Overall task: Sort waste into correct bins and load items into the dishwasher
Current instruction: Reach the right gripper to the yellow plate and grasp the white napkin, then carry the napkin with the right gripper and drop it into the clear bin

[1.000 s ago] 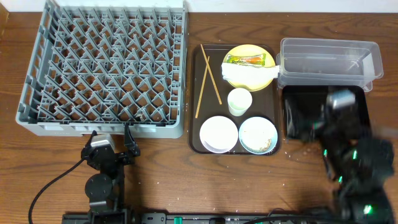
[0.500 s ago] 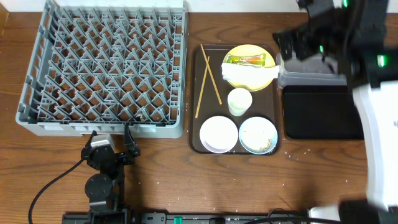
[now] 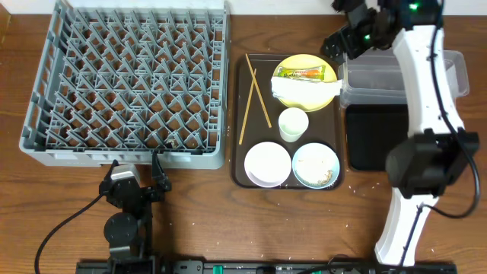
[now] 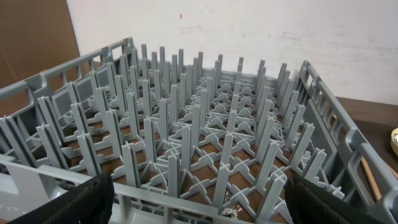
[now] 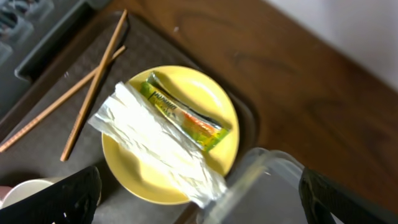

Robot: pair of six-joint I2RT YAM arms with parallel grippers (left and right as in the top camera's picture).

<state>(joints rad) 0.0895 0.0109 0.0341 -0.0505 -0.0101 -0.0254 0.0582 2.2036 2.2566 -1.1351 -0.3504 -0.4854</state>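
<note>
Yellow plate [image 5: 200,87]: napkin [image 5: 155,149] and wrapper [image 5: 186,118] lie touching. Right jaws wide above; left jaws wide, facing rack [image 4: 199,143]. Risk: pinching both together, mis-sorting waste.

Print on the snack wrapper [image 5: 186,116] — blurred, nothing readable.

**Dish rack fills the view ahead of spread jaws**

The jaws stand wide apart, with one black fingertip [image 4: 68,202] in each lower corner. Straight ahead, spanning the gap between them, sits the grey dish rack [image 4: 199,143] with its rows of upright pegs. A few white bits [image 4: 229,211] lie on the rack floor, just ahead and between the jaws. Out past the right jaw is brown tabletop [image 4: 373,118], and a sliver of yellow plate [image 4: 395,142] shows at the frame edge. A white wall [image 4: 249,31] rises behind the rack.
</note>
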